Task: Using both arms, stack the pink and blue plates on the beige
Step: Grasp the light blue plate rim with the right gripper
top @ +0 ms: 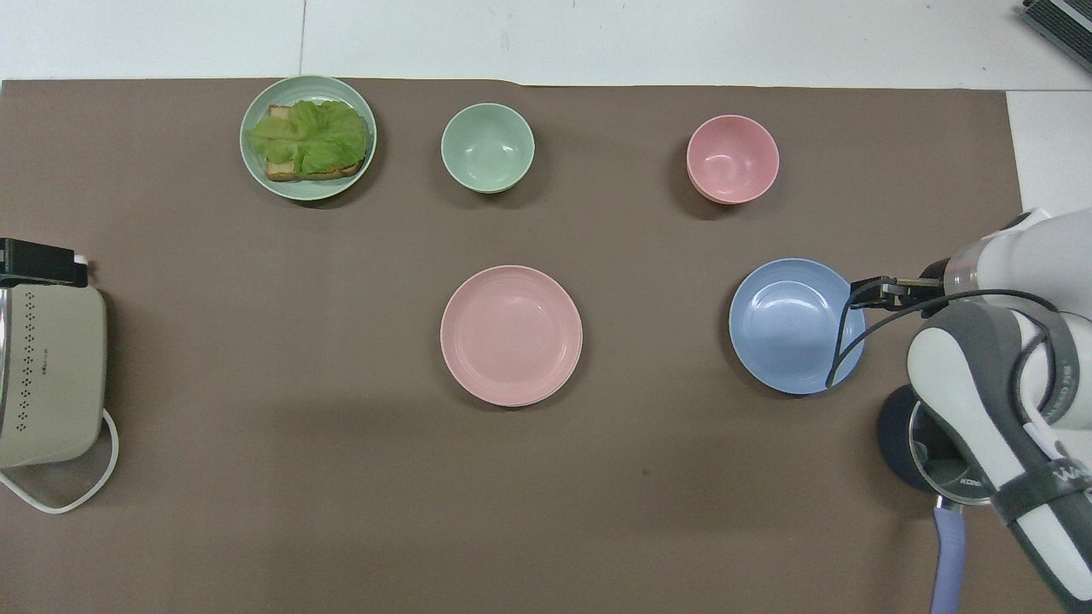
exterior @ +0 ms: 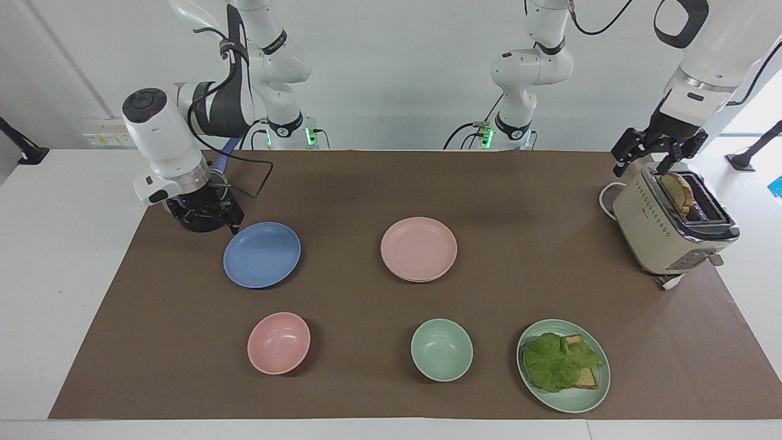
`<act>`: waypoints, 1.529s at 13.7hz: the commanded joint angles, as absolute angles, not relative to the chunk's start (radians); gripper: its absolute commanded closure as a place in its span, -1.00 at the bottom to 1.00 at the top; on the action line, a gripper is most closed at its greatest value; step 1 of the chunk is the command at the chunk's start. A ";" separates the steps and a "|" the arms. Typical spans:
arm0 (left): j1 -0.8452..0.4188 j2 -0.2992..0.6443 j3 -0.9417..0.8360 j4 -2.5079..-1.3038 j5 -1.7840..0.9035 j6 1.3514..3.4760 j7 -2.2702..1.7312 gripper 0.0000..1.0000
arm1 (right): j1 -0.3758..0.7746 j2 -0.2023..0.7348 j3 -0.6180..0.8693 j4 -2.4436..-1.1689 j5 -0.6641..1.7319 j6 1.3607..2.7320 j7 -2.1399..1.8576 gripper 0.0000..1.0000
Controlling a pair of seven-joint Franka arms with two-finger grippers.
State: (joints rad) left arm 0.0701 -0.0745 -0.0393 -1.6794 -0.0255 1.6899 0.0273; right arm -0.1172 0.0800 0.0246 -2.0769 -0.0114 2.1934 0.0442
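Facing view
Surface: a brown mat (exterior: 489, 183) covers a white table (exterior: 61, 244); a plain pale wall stands at our backs.
Blue plate (exterior: 262, 254): flat on the mat toward my right arm's end, round, so it has no long axis.
Pink plate (exterior: 418, 249): flat mid-mat; a second pale rim peeks out under its edge, and I cannot tell the colour of what lies beneath.
My right gripper (exterior: 211, 219): low at the blue plate's rim on the robots' side, in front of the dark pot (exterior: 204, 221); fingers spread, holding nothing.
My left gripper (exterior: 657, 151): over the cream toaster (exterior: 672, 229), fingers spread, empty.
Containers: a slice of toast stands in the toaster's slot; the pink bowl (exterior: 278, 343) and green bowl (exterior: 442, 349) are empty; the green plate (exterior: 563, 365) carries lettuce on toast.

Overhead view
Surface: mat (top: 256, 384), with white table (top: 597, 34) at its farther edge.
Blue plate (top: 797, 326): level, my right arm's cable crossing its rim.
Pink plate (top: 511, 334): level, well apart from the blue one.
Pot (top: 904, 439): mostly hidden under my right arm, its blue handle pointing toward the robots.
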 commanded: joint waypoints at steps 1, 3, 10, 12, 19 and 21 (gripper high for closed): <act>0.077 -0.077 -0.046 -1.677 -0.014 1.677 0.015 -1.00 | -0.141 0.110 0.032 -2.134 -0.018 2.296 -0.001 -1.00; 0.077 -0.077 -0.046 -1.677 -0.014 1.677 0.015 -1.00 | -0.161 0.136 0.034 -2.157 -0.018 2.348 -0.023 -1.00; 0.077 -0.077 -0.046 -1.677 -0.014 1.677 0.015 -1.00 | -0.193 0.186 0.037 -2.200 -0.015 2.398 -0.074 -0.85; 0.077 -0.077 -0.046 -1.677 -0.014 1.677 0.014 -1.00 | -0.192 0.187 0.038 -2.200 0.014 2.395 -0.075 0.08; 0.077 -0.077 -0.046 -1.677 -0.014 1.677 0.015 -1.00 | -0.183 0.173 0.038 -2.166 0.164 2.356 -0.075 1.00; 0.077 -0.077 -0.046 -1.677 -0.014 1.677 0.015 -1.00 | -0.178 0.137 0.043 -2.105 0.167 2.211 -0.075 1.00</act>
